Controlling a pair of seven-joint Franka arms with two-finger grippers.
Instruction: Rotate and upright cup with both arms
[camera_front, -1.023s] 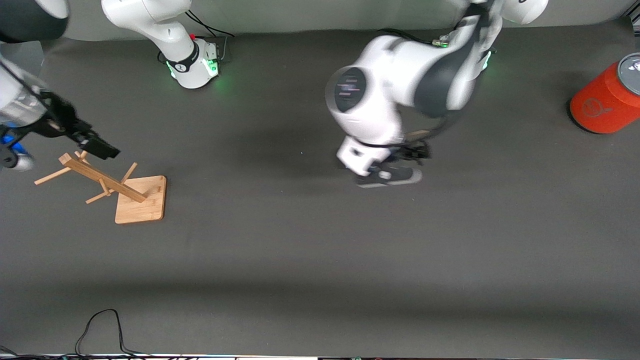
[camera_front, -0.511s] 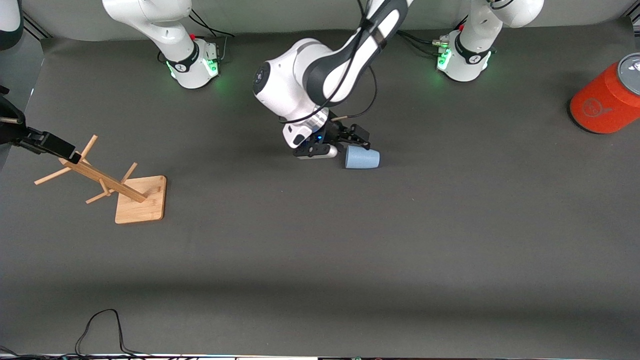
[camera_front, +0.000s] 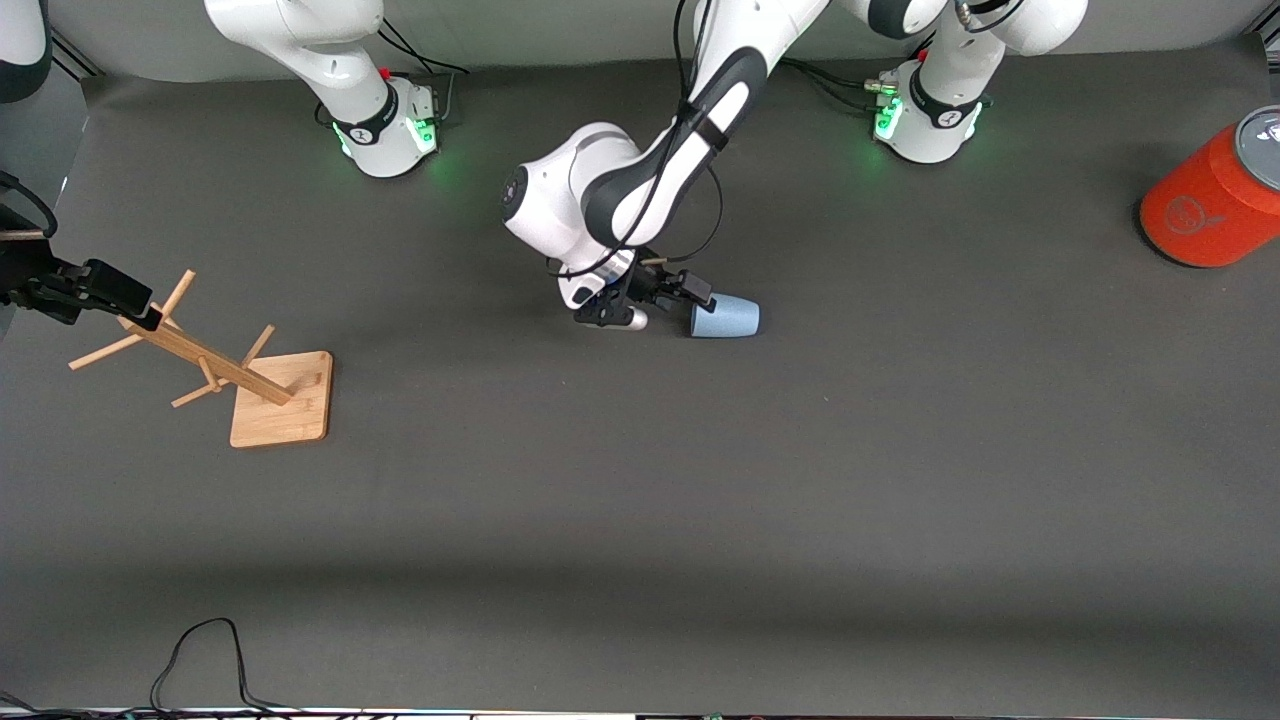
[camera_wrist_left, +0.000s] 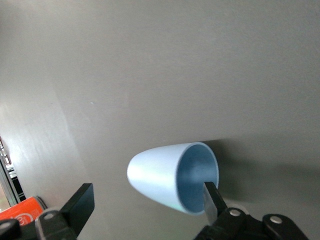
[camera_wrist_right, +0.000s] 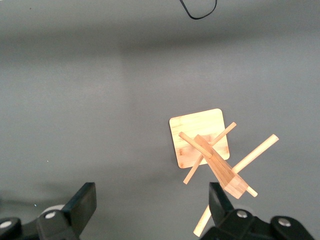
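Observation:
The pale-blue cup lies on its side on the grey mat near the table's middle, its open mouth turned toward the right arm's end. My left gripper is low at that mouth, open. In the left wrist view the cup lies between the spread fingers of the left gripper. One fingertip shows against the mouth's rim, and I cannot tell if it touches. My right gripper is open and empty over the top of the wooden rack, and it shows in the right wrist view.
The wooden peg rack stands on its square base at the right arm's end. A large orange canister with a grey lid lies at the left arm's end; it also shows in the left wrist view. A black cable lies near the front edge.
My left arm has swung toward the right arm's end and come down, uncovering the cup and bringing its gripper to the cup's mouth. My right gripper has drawn back toward the table's edge.

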